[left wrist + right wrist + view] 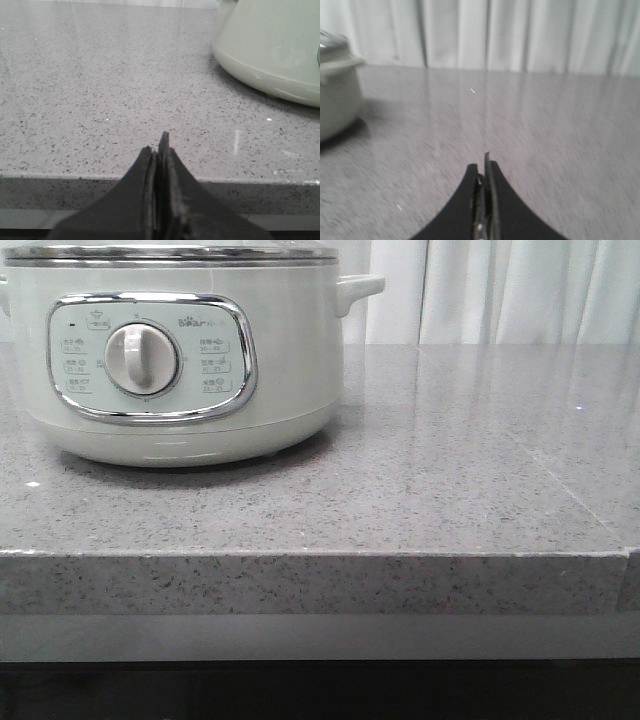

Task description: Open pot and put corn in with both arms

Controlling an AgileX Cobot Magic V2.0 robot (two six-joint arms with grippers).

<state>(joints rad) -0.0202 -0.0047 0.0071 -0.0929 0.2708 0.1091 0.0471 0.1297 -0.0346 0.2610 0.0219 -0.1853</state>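
The pot point(180, 360) stands at the left on the grey speckled counter, pale mint-white, with a chrome-framed panel and central dial point(141, 358). Its metal-rimmed glass lid point(170, 252) is on. A side handle point(358, 290) sticks out to the right. The pot's lower wall also shows in the left wrist view point(272, 45) and its edge in the right wrist view point(335, 90). My left gripper point(159, 147) is shut and empty, over the counter's front edge. My right gripper point(482, 167) is shut and empty above bare counter. Neither gripper shows in the front view. The corn is out of view.
The grey counter point(450, 470) runs to the right of the pot, with its front edge point(320, 555) near the camera. White curtains point(520, 290) hang behind the counter.
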